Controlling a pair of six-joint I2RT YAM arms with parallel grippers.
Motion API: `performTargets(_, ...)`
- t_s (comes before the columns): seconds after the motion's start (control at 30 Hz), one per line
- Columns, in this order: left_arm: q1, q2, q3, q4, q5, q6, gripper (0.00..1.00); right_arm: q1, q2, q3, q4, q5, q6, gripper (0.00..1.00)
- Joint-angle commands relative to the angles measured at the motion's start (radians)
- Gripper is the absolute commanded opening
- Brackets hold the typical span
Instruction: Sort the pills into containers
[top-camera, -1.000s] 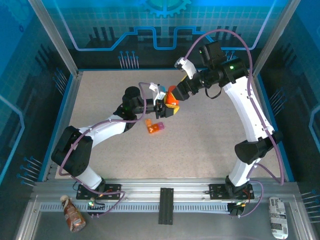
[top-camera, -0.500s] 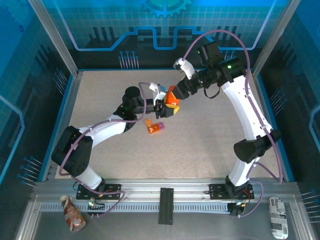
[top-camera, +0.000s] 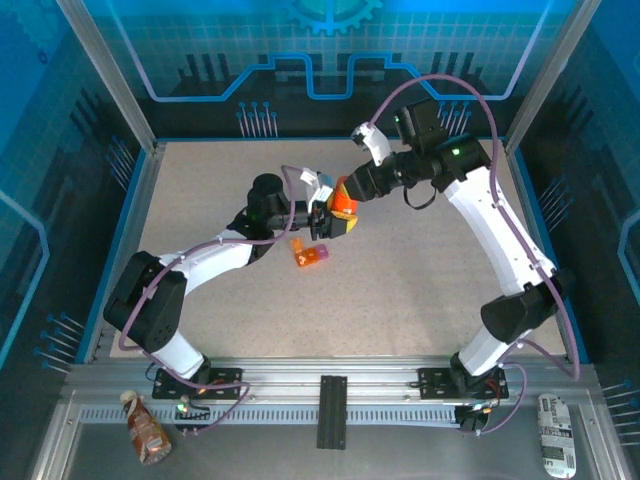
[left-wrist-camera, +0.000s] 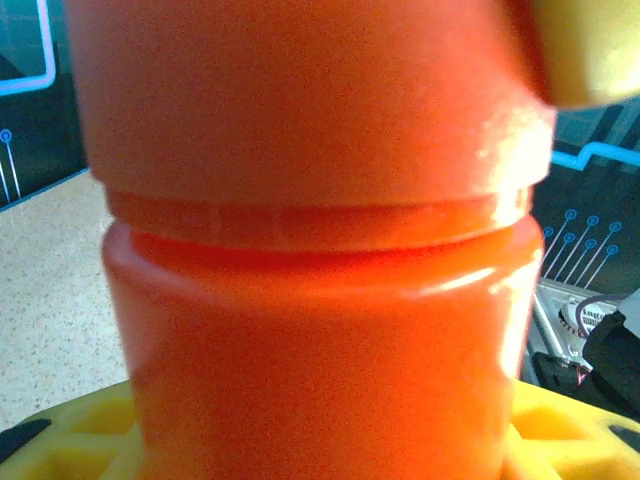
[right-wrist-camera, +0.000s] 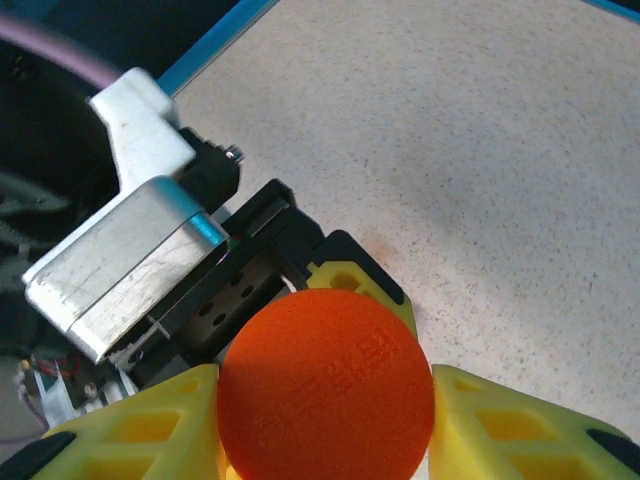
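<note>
The orange pill bottle (top-camera: 344, 204) is upright in the air, well above the table, held from two sides. My left gripper (top-camera: 333, 222) is shut on its body (left-wrist-camera: 320, 340), and yellow fingers (left-wrist-camera: 70, 440) show at either side of it. From above, my right gripper (top-camera: 352, 188) is shut on the bottle's orange cap (right-wrist-camera: 325, 385), with a yellow finger (right-wrist-camera: 150, 435) pressed against each side. The containers, a small flat orange box with a pink-purple end (top-camera: 308, 256), lie on the table just in front of the bottle, untouched. No loose pills can be seen.
The speckled table (top-camera: 420, 290) is walled by blue rails (top-camera: 120, 240) at left, right and back. The left wrist camera housing (right-wrist-camera: 130, 250) sits close under my right gripper. A brown bottle (top-camera: 146, 430) and a white packet (top-camera: 556, 434) lie outside the work area.
The right arm's forearm and wrist have sunk slightly while staying on the cap. The left arm and the bottle have barely moved.
</note>
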Motion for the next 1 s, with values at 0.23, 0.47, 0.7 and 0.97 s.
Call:
performTargets(0.23, -0.009, -0.018, 0.029, 0.12, 0.003, 0.025, 0.0, 0.141, -0.062, -0.21, 0.201, 0.21, 0.364, 0.44)
performTargets(0.47, -0.009, -0.017, 0.024, 0.118, 0.002, 0.026, 0.0, 0.112, -0.065, -0.142, 0.188, 0.199, 0.346, 0.51)
performTargets(0.7, -0.008, -0.017, 0.027, 0.115, 0.009, 0.029, 0.0, -0.027, -0.152, -0.066, 0.196, -0.047, 0.223, 0.78)
performTargets(0.97, -0.007, -0.017, 0.029, 0.112, 0.029, 0.023, 0.0, -0.146, -0.137, 0.027, 0.077, -0.287, -0.074, 0.83)
